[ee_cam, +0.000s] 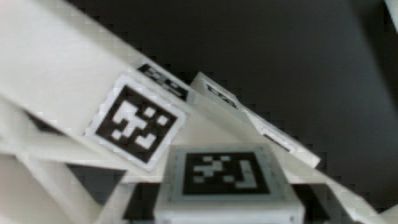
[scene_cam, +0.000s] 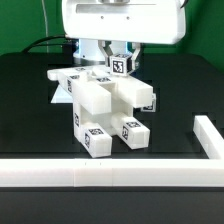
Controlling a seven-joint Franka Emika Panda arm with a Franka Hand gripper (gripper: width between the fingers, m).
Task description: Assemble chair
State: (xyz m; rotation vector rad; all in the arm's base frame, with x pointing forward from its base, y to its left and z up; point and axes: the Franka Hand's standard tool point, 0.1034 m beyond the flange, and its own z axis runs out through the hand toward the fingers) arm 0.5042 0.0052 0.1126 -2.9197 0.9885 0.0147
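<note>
The partly joined chair (scene_cam: 108, 100) stands mid-table: chunky white blocks with black-and-white tags, two tagged ends (scene_cam: 96, 138) pointing toward the front rail. My gripper (scene_cam: 120, 60) hangs over its rear top, shut on a small white tagged chair piece (scene_cam: 121, 65) that sits against the assembly. In the wrist view that piece (ee_cam: 217, 168) fills the gap between my two dark fingers (ee_cam: 143, 200), which press on its sides. Beyond it, slanted white bars carry another tag (ee_cam: 134, 118). Whether the held piece is seated in the chair is hidden.
A long low white border rail (scene_cam: 100, 174) runs along the table's front and turns up at the exterior view's right (scene_cam: 205, 135). The black tabletop (scene_cam: 30, 120) surrounds the chair. The arm's white body (scene_cam: 120, 18) looms above.
</note>
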